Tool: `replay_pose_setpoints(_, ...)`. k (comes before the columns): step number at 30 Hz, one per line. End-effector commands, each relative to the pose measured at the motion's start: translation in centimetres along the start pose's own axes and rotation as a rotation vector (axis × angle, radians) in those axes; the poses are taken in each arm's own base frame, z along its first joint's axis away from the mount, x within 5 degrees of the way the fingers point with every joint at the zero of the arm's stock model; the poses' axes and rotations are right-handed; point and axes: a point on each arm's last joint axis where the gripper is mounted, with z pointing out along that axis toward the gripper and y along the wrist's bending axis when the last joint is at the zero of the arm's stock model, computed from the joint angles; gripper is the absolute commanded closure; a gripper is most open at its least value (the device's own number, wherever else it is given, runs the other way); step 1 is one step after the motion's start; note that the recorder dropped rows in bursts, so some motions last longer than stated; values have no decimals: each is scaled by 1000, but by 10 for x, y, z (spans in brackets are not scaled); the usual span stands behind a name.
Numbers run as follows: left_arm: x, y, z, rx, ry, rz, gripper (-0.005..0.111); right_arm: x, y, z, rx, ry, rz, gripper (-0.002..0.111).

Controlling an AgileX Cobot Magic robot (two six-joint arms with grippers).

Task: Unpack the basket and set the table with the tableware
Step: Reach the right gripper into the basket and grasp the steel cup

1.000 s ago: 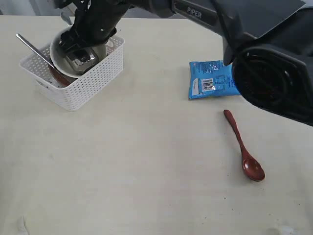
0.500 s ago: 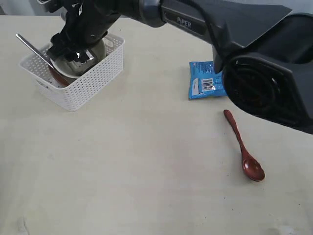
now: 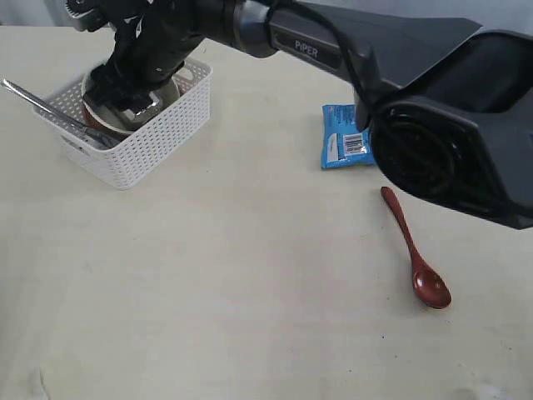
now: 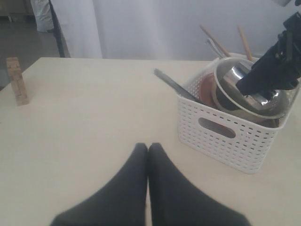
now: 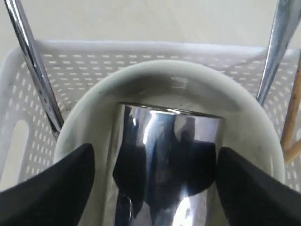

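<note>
Beige tabletop (image 3: pixel 250 292) carries everything you are working with. Your white lattice basket (image 3: pixel 141 146) stands on it and holds most of the tableware. Your right gripper (image 5: pixel 153 188) reaches down into the basket with its jaws spread wide, one on either side of the steel cup (image 5: pixel 164 136). You cannot tell whether they touch it. The cup rests inside the cream bowl (image 5: pixel 164 75), which sits in the basket. Your left gripper (image 4: pixel 147 150) hangs over bare table, apart from the basket, clenched on nothing. A blue snack packet (image 3: pixel 348 137) lies well away from the basket, and the reddish-brown spoon (image 3: pixel 414 250) lies farther from the basket again. A steel handle (image 3: pixel 46 107) pokes out over the basket's rim, and wooden chopsticks (image 4: pixel 212 38) stick up from inside the basket.
</note>
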Motion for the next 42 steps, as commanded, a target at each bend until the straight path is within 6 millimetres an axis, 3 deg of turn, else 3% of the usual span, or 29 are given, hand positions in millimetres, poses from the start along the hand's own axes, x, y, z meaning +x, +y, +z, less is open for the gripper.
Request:
replay_pose_setpoints(1,0,0,0,2,-10,3,107,4,-1,7,3,5,10,40)
replay_pose_setpoints(9,0,0,0,2,-10,3,107,13,-2,20,3,19,17,40)
replay_pose_setpoints(27,0,0,0,2,-10,3,107,16,-1,21,-6,49,51,41)
replay_pose_setpoints(35,0,0,0,2,-10,3,107,16,-1,21,-6,49,62,61)
replay_pose_setpoints(42,0,0,0,2,-10,3,107,16,-1,21,-6,51,62,62)
